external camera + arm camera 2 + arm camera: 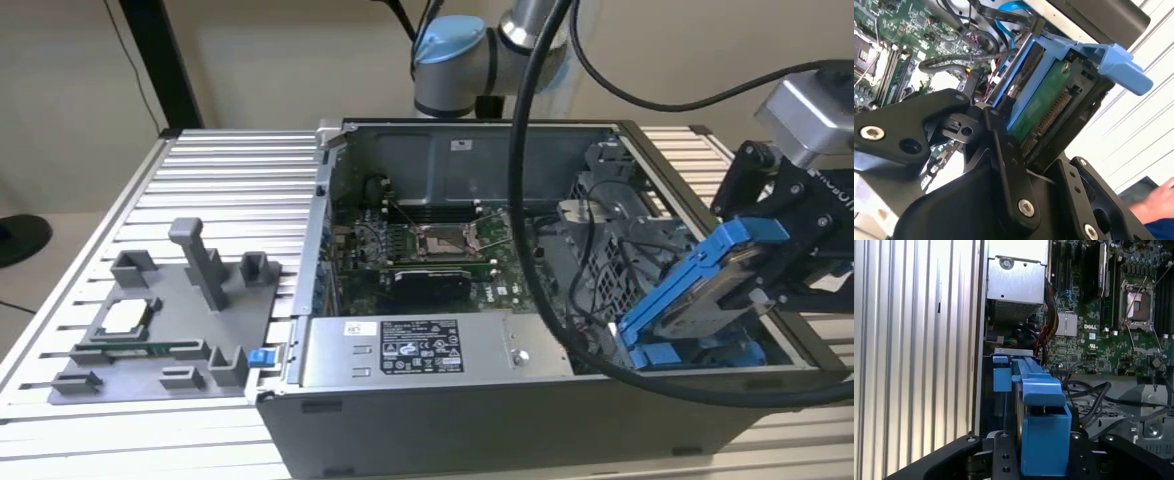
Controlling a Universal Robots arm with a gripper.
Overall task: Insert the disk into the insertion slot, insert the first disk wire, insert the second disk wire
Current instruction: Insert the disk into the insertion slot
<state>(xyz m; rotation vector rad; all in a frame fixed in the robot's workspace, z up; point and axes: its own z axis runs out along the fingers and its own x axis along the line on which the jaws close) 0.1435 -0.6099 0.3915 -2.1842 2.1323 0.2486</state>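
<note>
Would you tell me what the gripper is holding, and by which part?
The disk, clamped in the gripper by its raised end, across the blue caddy.

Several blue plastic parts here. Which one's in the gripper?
The caddy on the tilted disk, clamped by the gripper at the exterior view's right. Rails of the insertion slot lie below it; the blue tab sits on the case front.

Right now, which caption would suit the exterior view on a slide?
The hand holds the blue-framed disk tilted, its lower end at the insertion slot of the open computer case.
</note>
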